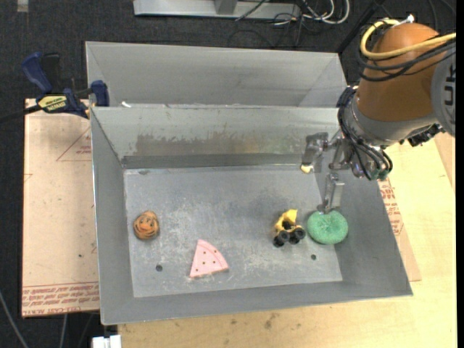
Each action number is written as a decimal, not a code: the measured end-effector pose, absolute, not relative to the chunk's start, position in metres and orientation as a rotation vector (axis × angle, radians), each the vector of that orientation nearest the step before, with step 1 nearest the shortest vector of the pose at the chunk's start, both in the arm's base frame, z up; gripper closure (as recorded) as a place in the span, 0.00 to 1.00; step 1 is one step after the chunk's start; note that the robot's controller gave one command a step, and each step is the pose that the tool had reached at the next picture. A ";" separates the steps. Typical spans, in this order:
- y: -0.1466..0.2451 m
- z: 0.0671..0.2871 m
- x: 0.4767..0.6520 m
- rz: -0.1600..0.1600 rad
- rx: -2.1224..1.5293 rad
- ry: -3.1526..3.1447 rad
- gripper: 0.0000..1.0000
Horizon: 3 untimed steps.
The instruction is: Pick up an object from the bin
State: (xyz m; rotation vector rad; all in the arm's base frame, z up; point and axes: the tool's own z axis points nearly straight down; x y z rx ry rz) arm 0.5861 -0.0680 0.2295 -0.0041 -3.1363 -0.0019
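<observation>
My gripper [319,188] hangs at the right side of the bin, its two fingers apart and nothing between them, so it is open. The nearer fingertip [331,206] comes down to the upper edge of a round green disc [328,228] on the bin floor. The other fingertip [308,167] stands farther back, near the rear wall. Just left of the disc lies a small yellow and black toy [288,228], apart from the fingers.
A pink wedge shaped like a melon slice [207,259] lies at the front middle of the floor. A small orange-brown ball [146,225] sits at the left. The arm reaches in over the right rim.
</observation>
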 end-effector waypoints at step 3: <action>-0.074 0.153 0.569 -0.002 -0.435 -3.113 0.00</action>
